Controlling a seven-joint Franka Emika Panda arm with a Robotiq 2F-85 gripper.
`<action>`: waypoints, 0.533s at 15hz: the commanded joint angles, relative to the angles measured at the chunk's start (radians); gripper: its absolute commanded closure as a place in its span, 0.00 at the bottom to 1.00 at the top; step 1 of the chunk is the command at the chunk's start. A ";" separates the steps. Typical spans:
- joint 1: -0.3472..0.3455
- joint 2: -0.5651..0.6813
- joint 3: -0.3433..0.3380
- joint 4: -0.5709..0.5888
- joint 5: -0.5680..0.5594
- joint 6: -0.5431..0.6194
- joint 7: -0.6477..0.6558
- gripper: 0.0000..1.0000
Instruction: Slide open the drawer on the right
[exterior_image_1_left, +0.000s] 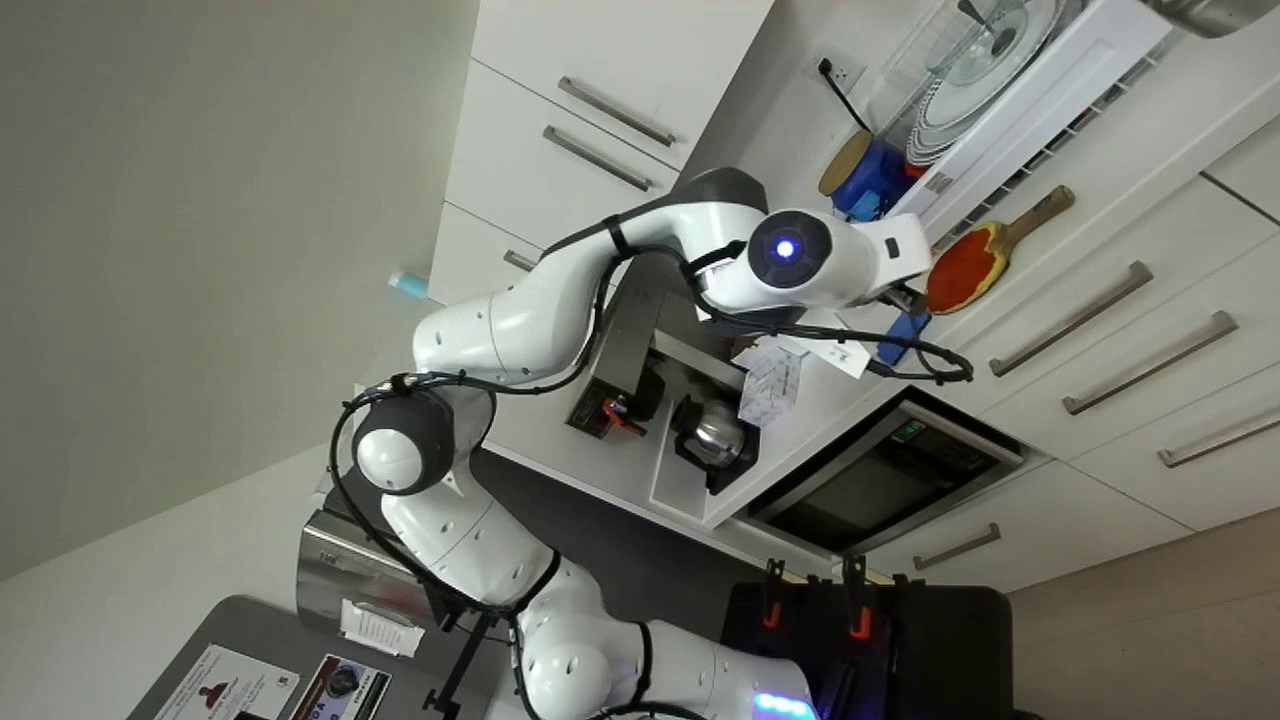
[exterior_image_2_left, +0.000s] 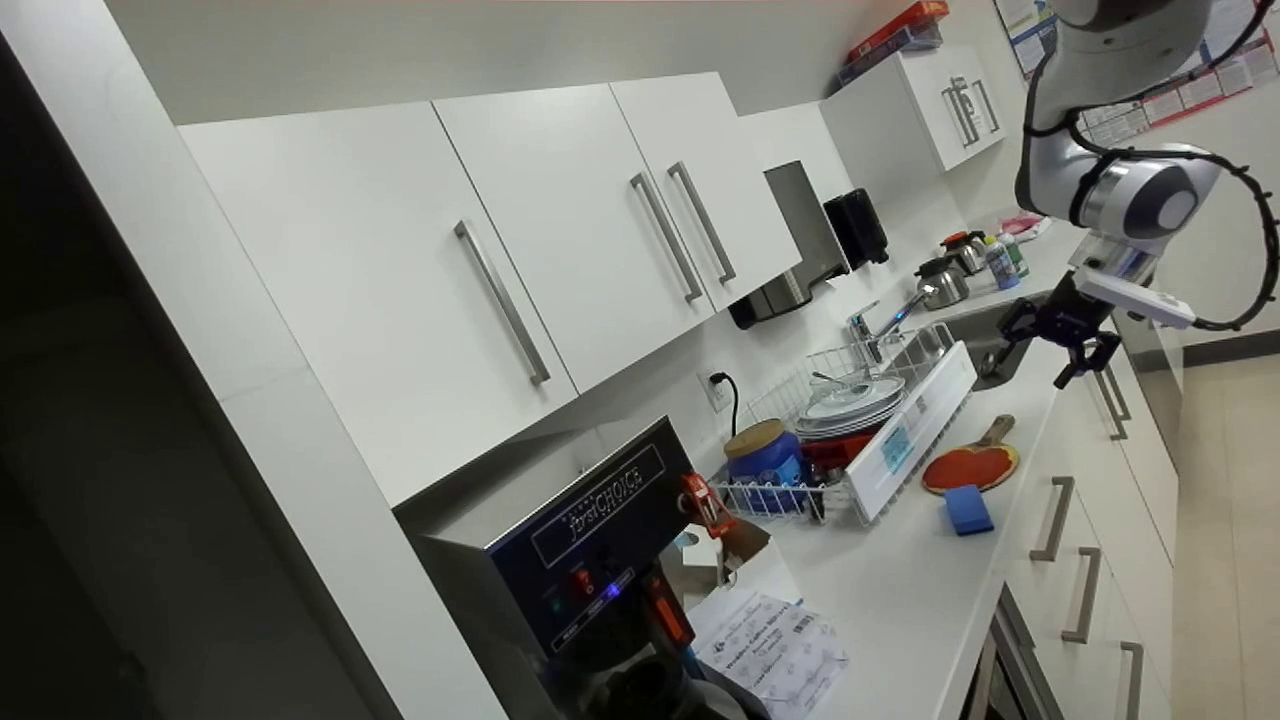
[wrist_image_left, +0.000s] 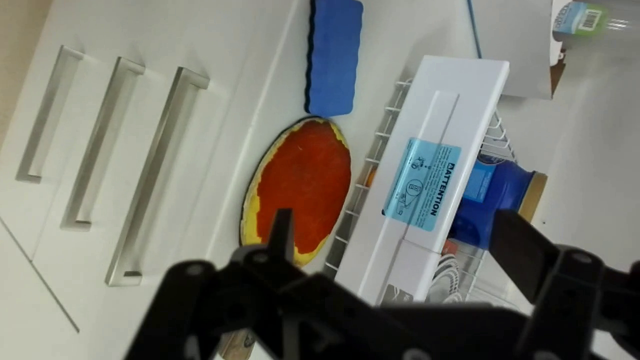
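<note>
Arm arches toward the counter, jaws angled down, spread wide and empty, clear of the closed drawers.

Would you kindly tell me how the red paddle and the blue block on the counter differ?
The paddle has a red face with yellow edging; the block is blue. The paddle is rounded with a brown handle, while the block is rectangular without one. Both lie on the counter.

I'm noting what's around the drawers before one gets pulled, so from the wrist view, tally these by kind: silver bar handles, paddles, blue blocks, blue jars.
Silver bar handles: 3
Red-faced paddle: 1
Blue block: 1
Blue jar: 1
Total: 6
</note>
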 joint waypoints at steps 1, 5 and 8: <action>-0.057 0.139 0.012 0.082 0.124 -0.104 -0.101 0.00; -0.105 0.295 0.007 0.156 0.206 -0.191 -0.145 0.00; -0.133 0.395 0.006 0.213 0.227 -0.222 -0.134 0.00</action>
